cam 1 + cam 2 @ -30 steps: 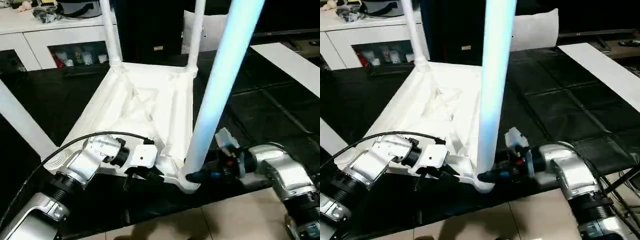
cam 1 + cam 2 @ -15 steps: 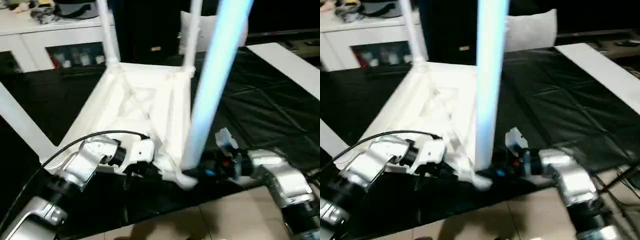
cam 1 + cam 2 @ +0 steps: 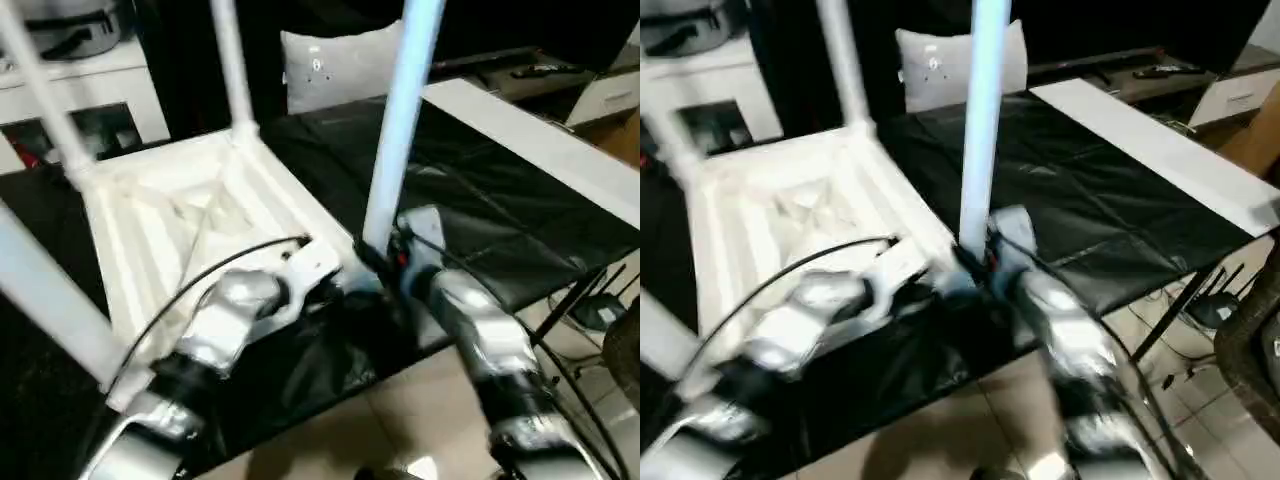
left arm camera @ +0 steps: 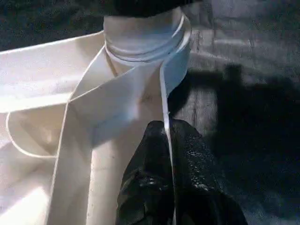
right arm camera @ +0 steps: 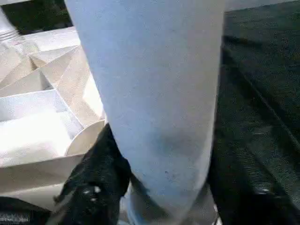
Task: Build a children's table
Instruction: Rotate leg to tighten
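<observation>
Children's table (image 3: 170,215) lies upside down on the black mat (image 3: 470,200), ribbed underside facing up, all four legs standing up out of the corner sockets. Near-right leg (image 3: 400,120) rises steeply from the corner closest to the robot's right arm; two far legs (image 3: 228,60) stand at the back corners, and the near-left one (image 3: 50,300) crosses the frame edge on the left. Left gripper (image 4: 168,159) sits on the near rim of the tabletop, just beside the socket of the near-right leg: its two black fingers are pressed together with the thin white rim edge pinched between them, clear in the left wrist view. Right gripper (image 5: 154,187) is at the base of the near-right leg, fingers (image 5: 93,178) spread around it, one dark finger on each side of the leg; whether they actually press on it I can't tell. A black cable (image 3: 200,290) loops over the left forearm across the table's underside. Beyond the mat: a white pillow (image 3: 340,65) behind the table, a long white board (image 3: 530,140) along the mat's right edge, a white cabinet (image 3: 110,85) at the back left. Tiled floor (image 3: 400,420) shows in front of the mat.
</observation>
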{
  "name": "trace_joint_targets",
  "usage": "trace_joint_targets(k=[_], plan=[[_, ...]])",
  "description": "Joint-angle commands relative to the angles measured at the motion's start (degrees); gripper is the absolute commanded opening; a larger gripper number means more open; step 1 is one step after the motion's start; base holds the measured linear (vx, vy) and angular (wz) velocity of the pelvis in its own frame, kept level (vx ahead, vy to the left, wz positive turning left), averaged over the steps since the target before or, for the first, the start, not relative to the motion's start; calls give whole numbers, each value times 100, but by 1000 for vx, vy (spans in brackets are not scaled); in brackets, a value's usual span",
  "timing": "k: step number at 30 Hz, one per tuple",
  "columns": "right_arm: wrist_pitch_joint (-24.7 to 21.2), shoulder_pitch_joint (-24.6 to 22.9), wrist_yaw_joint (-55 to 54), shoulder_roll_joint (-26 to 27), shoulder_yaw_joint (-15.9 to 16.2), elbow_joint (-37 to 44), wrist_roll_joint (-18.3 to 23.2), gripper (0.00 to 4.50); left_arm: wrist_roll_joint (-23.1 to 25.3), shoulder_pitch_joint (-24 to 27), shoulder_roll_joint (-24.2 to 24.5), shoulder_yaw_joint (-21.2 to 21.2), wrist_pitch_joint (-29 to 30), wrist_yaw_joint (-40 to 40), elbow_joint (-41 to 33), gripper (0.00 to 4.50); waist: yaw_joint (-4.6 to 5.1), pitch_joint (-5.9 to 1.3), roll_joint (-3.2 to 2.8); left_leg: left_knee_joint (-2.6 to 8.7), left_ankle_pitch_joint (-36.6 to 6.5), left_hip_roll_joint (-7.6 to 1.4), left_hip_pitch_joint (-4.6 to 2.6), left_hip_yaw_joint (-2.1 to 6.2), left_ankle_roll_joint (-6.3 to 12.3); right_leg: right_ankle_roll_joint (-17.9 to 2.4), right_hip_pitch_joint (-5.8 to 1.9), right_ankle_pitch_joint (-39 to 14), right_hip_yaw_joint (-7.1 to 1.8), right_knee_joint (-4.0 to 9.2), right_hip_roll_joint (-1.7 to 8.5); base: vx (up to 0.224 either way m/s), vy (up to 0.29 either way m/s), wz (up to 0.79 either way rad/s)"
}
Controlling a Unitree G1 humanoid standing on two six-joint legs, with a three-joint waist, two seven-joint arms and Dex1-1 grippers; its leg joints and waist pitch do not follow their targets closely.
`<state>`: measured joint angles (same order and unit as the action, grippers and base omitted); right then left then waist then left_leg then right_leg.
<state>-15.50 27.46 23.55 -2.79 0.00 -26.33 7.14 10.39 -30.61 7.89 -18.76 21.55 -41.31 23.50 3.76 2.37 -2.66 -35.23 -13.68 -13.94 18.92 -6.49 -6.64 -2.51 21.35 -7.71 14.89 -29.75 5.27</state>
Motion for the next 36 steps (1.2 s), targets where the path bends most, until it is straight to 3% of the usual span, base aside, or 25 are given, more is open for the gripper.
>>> trace_joint_targets(k=[1,2,3,4,6,7,8,12,14,15,16,19,24,28,31,32,36], plan=[[-25,4,270,267,291,-146,118,279,-28,-145,-267,-376,-210,-68,-113,0,-55,-284,7,551,-2463,-181,31,24,342,280,-324,-2679,-517,300,431,0,0,0],[62,-31,345,224,259,-110,133,299,-34,-131,-236,-357,-218,-82,-121,0,-35,-262,67,470,-2385,-24,-13,-46,287,241,-234,-2957,-479,408,444,0,0,0],[168,-71,441,151,260,-71,126,311,-31,-123,-187,-359,-254,-112,-120,0,-37,-260,152,294,-1917,261,-15,-163,250,371,-183,-3624,-333,556,436,0,0,0],[258,-79,469,115,262,-84,102,311,-25,-127,-166,-365,-280,-108,-98,0,-59,-294,130,289,-1561,298,64,-173,364,461,-239,-3695,-324,555,450,0,0,0],[535,-243,938,-159,241,98,200,328,-6,-117,-9,-366,-487,-204,-10,0,-116,-349,66,361,-1268,174,115,-115,462,327,-280,-3127,-409,481,434,0,0,0],[623,-320,1189,-285,237,188,270,337,-5,-104,55,-369,-604,-286,17,0,-155,-363,75,394,-1084,115,158,-96,533,152,-296,-2656,-472,412,426,0,0,0],[739,-500,1720,-606,263,419,379,347,-21,-57,193,-370,-775,-466,31,0,-196,-358,59,410,-986,89,145,-99,570,-27,-278,-2407,-513,358,411,0,0,0],[681,-705,2379,-1009,217,756,613,380,-78,22,410,-408,-1022,-807,-1,0,-346,-373,93,415,-783,79,132,-133,699,-282,-280,-2144,-607,283,415,0,0,0],[652,-859,3015,-1495,200,1044,753,388,-140,103,711,-488,-1274,-1269,-40,0,-445,-413,132,404,-457,104,176,-137,783,-329,-317,-1941,-674,200,401,0,0,0],[634,-901,3255,-1660,218,1114,790,398,-157,122,810,-511,-1368,-1414,-41,0,-473,-419,64,400,-334,98,183,-129,818,-358,-324,-1816,-685,158,397,0,0,0],[625,-914,3353,-1722,227,1133,806,398,-164,126,846,-519,-1404,-1464,-38,0,-521,-436,86,385,-140,73,182,-135,929,-411,-304,-1563,-710,122,389,0,0,0],[620,-949,3910,-2067,259,1212,922,398,-314,162,1079,-600,-1644,-1941,-65,0,-621,-414,93,400,-136,61,146,-167,953,-520,-270,-1651,-717,127,387,0,0,0],[759,-804,5013,-2709,583,1051,860,398,-413,111,1560,-861,-2499,-2978,53,0,-743,-396,113,419,-355,60,107,-202,821,-416,-248,-2038,-730,174,375,0,0,0],[726,-694,5313,-2830,720,969,843,381,-498,89,1736,-963,-2699,-3396,29,0,-798,-406,131,428,-343,33,99,-210,768,-448,-245,-1987,-741,138,375,0,0,0],[834,-541,5605,-2856,876,842,808,344,-637,76,1882,-1077,-2904,-3913,-57,0,-883,-425,123,423,-245,14,76,-225,765,-519,-222,-1863,-769,103,386,0,0,0],[774,-497,5727,-2830,951,841,855,344,-648,56,1907,-1159,-2976,-4075,-86,0,-900,-429,183,423,-166,17,93,-231,767,-567,-227,-1772,-782,59,385,0,0,0],[628,-484,5966,-2776,1108,916,933,309,-680,19,1876,-1245,-3031,-4268,-146,0,-964,-410,187,431,-272,7,76,-248,693,-543,-214,-1898,-799,76,388,0,0,0]])
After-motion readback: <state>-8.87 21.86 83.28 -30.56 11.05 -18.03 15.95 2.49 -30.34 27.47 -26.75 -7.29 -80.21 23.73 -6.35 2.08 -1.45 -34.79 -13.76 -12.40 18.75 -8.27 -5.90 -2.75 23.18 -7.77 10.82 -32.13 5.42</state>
